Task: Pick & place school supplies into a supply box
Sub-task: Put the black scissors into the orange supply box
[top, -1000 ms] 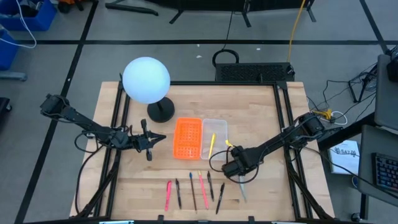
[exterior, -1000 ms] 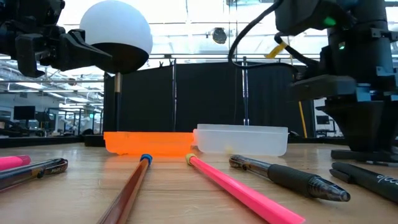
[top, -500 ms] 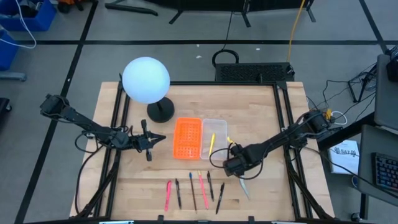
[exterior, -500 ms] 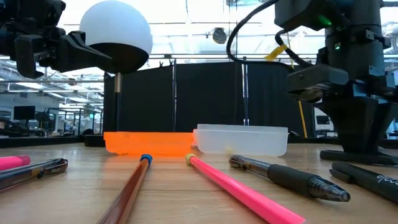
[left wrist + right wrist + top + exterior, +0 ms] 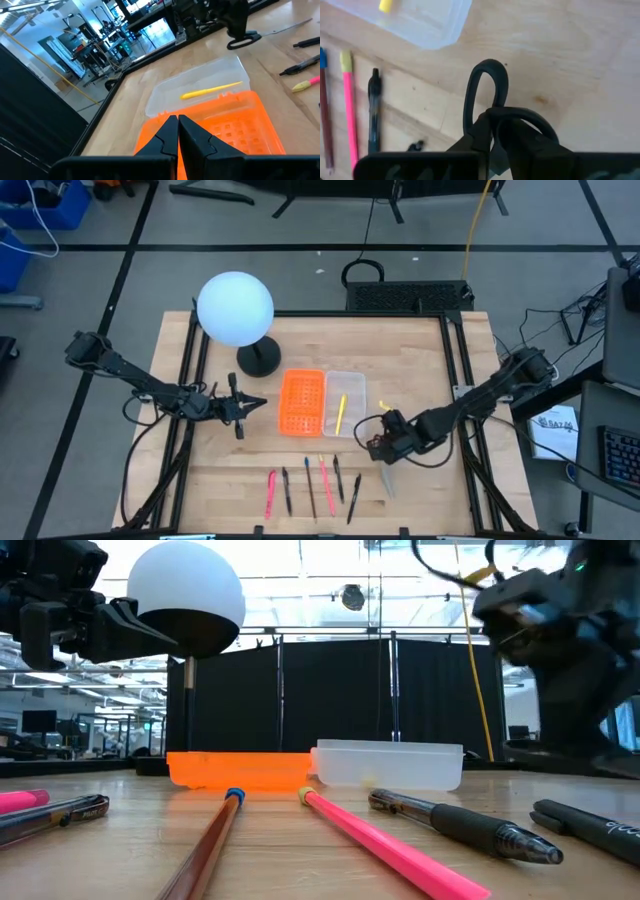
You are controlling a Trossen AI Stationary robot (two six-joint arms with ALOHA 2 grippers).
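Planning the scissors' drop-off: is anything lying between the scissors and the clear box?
Nothing visible does. The scissors are held above bare wood in the right gripper, just off the corner of the box. The pens lie nearer the front edge, off that path. A yellow pencil already lies inside the box.

Right gripper [image 5: 492, 131] fingers cover the scissors [image 5: 485, 95] blades and part of one handle loop in the right wrist view; only the loops show past the tips. Clear box [image 5: 420, 20] beyond the fingertips is cut by the picture edge, yellow pen [image 5: 386, 5] inside it mostly cropped. Low view: right arm is motion-blurred, gripper unreadable. Left wrist view: left gripper [image 5: 177, 131] fingers hide the near edge of the orange panel [image 5: 225, 125].
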